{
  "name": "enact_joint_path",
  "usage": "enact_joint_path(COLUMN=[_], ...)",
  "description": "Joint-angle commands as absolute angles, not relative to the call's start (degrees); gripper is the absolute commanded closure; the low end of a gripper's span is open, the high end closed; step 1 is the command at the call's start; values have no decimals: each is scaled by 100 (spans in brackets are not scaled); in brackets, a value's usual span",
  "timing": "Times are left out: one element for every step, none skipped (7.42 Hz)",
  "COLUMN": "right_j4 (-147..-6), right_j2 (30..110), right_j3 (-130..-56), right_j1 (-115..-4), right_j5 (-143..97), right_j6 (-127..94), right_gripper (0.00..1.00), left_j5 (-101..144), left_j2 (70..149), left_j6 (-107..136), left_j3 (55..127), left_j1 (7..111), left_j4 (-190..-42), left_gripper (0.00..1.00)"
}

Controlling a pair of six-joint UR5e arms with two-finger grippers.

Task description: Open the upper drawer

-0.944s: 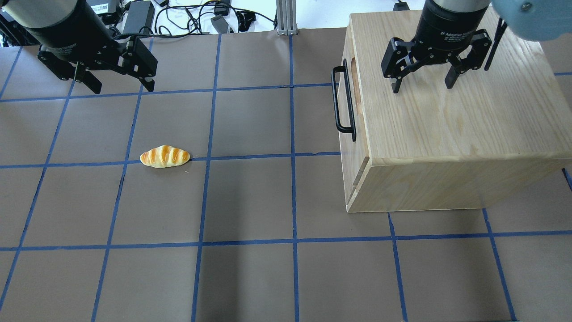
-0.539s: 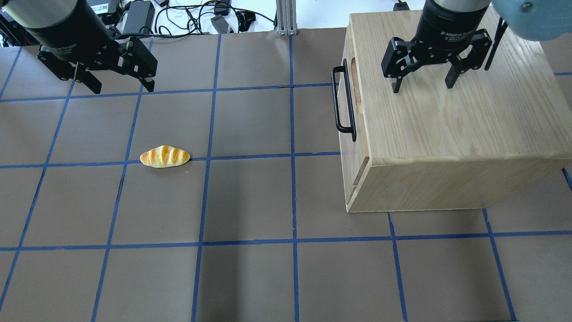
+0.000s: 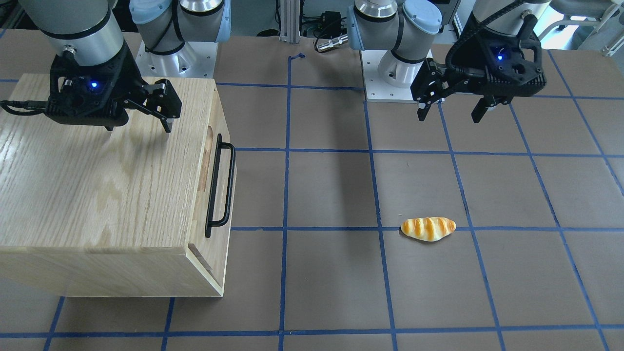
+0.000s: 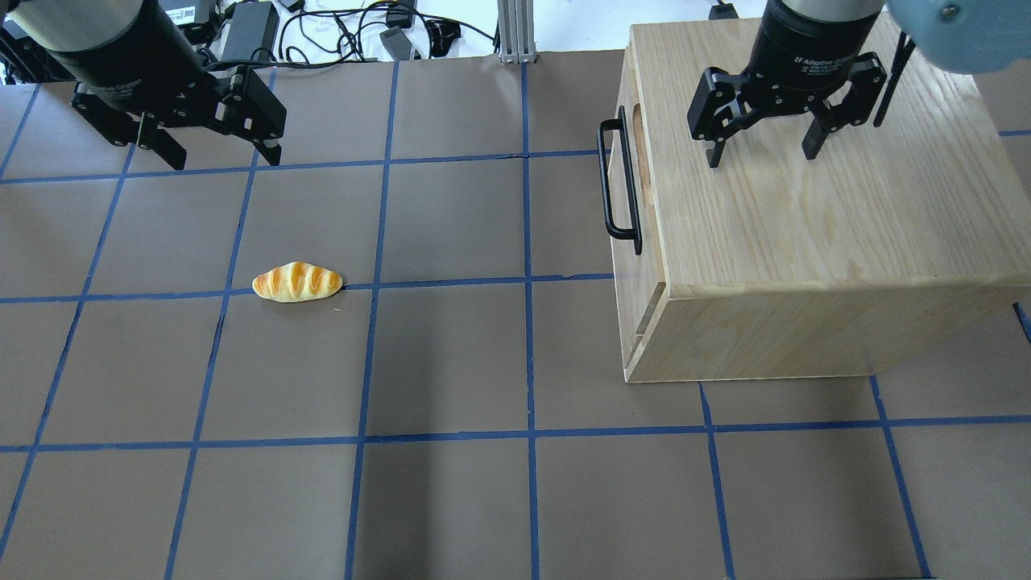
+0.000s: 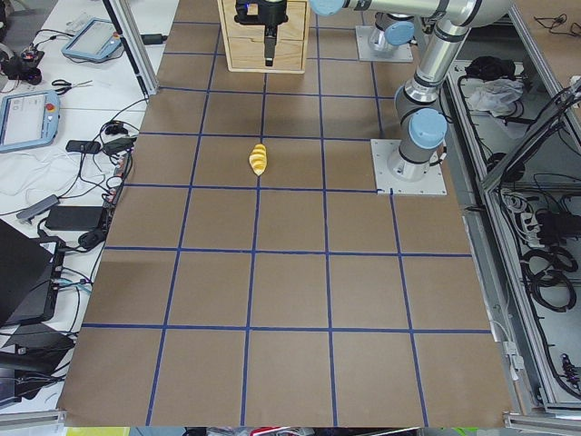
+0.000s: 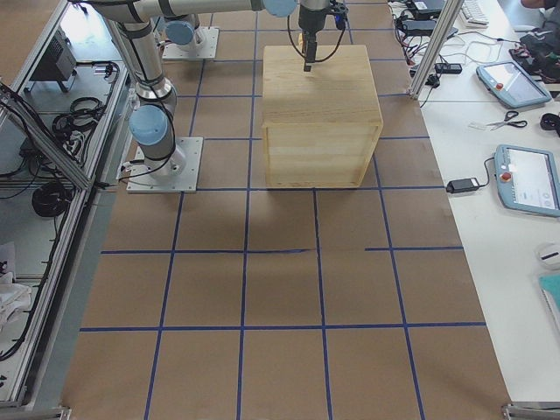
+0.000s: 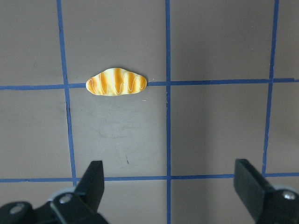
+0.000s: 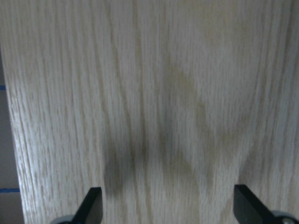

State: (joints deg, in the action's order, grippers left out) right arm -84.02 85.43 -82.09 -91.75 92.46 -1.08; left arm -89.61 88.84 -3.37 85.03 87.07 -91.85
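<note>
The upper drawer (image 4: 640,217) sat fully shut, its front flush with the face of the light wooden cabinet (image 4: 805,234) at the robot's right end of the counter (image 4: 451,362). Its pale grained front turned toward the middle of the counter, carrying a long black bar handle (image 4: 608,181) that stood off the wood, with an oval slot (image 4: 640,149) just behind it. A seam low on the front marked it off from the lower panel.

The right arm (image 4: 805,40) hung over the cabinet's top, its jaws spread wide and holding nothing, pointing straight down at bare wood — behind the handle, not over it. That placement looked like a staging point: the nearer arm, probably due to pass the front edge and drop to the bar.

The left arm (image 4: 121,48) hovered over the far side of the counter, its jaws equally wide and empty, well apart from the drawer, seemingly parked clear. A toy bread roll (image 4: 297,282) lay near it, untouched.
</note>
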Motion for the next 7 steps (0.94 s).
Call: enact_joint_path(right_j4=[-8402, -8402, -8402, -8402, -8402, -8402, -8402], right_j2=[8543, 8543, 8543, 8543, 8543, 8543, 8543], right_j3=[-8209, -8209, -8209, -8218, -8218, -8209, -8209], right_j1=[-9176, -9176, -9167, -9176, -9176, -9176, -9176], right_j5=[9246, 9246, 9246, 9246, 9246, 9246, 9246], right_j6=[-114, -114, -106, -114, -114, -114, -114], right_gripper=[0, 0, 0, 0, 0, 0, 0], left_j5=[-8930, -8938, -8965, -8974, -8974, -8921, -8590], left_j2=[8947, 8973, 8991, 9000, 9035, 9131, 9332], left_j6=[-282, -246, -237, -194, -28, 417, 848], left_j3=[8490, 8499, 8490, 8482, 8455, 8464, 8464], left_j1=[8719, 8762, 8797, 8798, 8798, 8833, 9042], left_j4=[-9185, -9176, -9184, -9185, -9185, -9176, -8802], left_gripper=[0, 0, 0, 0, 0, 0, 0])
